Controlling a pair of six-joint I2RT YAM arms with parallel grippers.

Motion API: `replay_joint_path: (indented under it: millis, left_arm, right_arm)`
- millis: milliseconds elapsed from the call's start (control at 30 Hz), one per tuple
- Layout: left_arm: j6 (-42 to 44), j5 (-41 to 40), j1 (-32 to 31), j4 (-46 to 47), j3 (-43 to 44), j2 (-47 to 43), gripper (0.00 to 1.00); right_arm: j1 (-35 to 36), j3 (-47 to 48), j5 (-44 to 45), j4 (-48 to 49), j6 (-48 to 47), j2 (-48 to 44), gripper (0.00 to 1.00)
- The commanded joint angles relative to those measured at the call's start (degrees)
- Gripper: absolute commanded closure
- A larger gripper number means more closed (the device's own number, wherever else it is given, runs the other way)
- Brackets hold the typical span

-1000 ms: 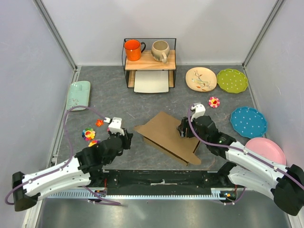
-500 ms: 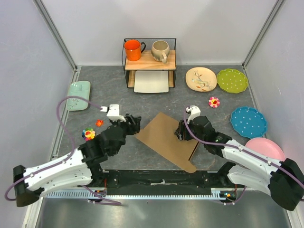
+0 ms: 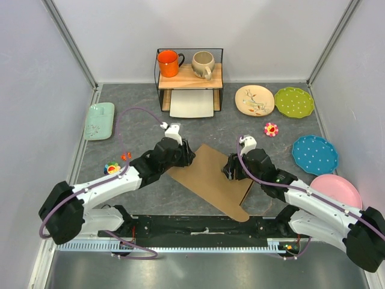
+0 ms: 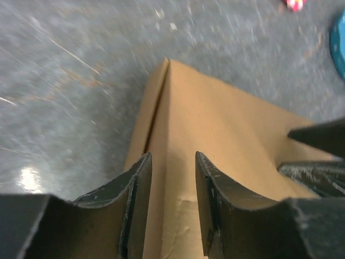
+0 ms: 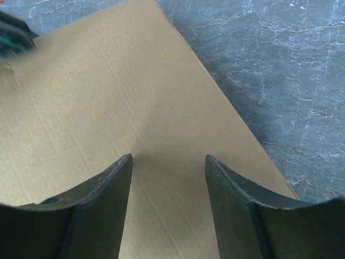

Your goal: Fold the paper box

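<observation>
The paper box (image 3: 207, 176) is a brown cardboard box with side walls, its lid folded over the top, lying slantwise in the middle of the table. My left gripper (image 3: 185, 155) hovers over its left corner. In the left wrist view the jaws (image 4: 172, 162) stand apart, with a folded edge of the paper box (image 4: 215, 124) running under the gap and nothing pinched. My right gripper (image 3: 231, 170) is on the box's right part. In the right wrist view its open jaws (image 5: 168, 162) point down at the bare paper box (image 5: 108, 91), their tips at or just above its surface.
A wire rack at the back holds an orange mug (image 3: 169, 62) and a beige mug (image 3: 203, 64), with a white tray (image 3: 192, 103) beneath. Cream (image 3: 254, 100), green (image 3: 294, 102), blue (image 3: 315, 154) and pink (image 3: 337, 189) plates lie right. A mint dish (image 3: 99, 120) and flower toys (image 3: 112, 169) lie left.
My left arm has swung forward and right to the box's left corner. The box's raised part has dropped flatter. My right gripper has stayed on the box.
</observation>
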Motion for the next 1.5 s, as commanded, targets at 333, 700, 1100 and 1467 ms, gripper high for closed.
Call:
replay_joint_path:
  millis: [333, 700, 1100, 1467]
  left_arm:
    - [-4.4, 11.3, -0.3, 3.6, -8.5, 3.1, 0.59]
    - [-11.6, -0.4, -0.3, 3.8, -17.0, -6.7, 0.54]
    - [-16.1, -3.4, -0.3, 2.2, -23.8, -12.9, 0.54]
    - [-16.8, -3.4, -0.3, 11.7, -25.2, -6.9, 0.54]
  right_arm:
    - [0.4, 8.1, 7.3, -8.3, 4.3, -7.2, 0.35]
    - [0.5, 15.5, 19.5, -39.2, 23.4, -7.4, 0.18]
    - [0.4, -2.0, 6.7, -21.3, 26.0, -2.4, 0.22]
    - [-2.3, -4.7, 11.1, -5.5, 25.4, 7.9, 0.54]
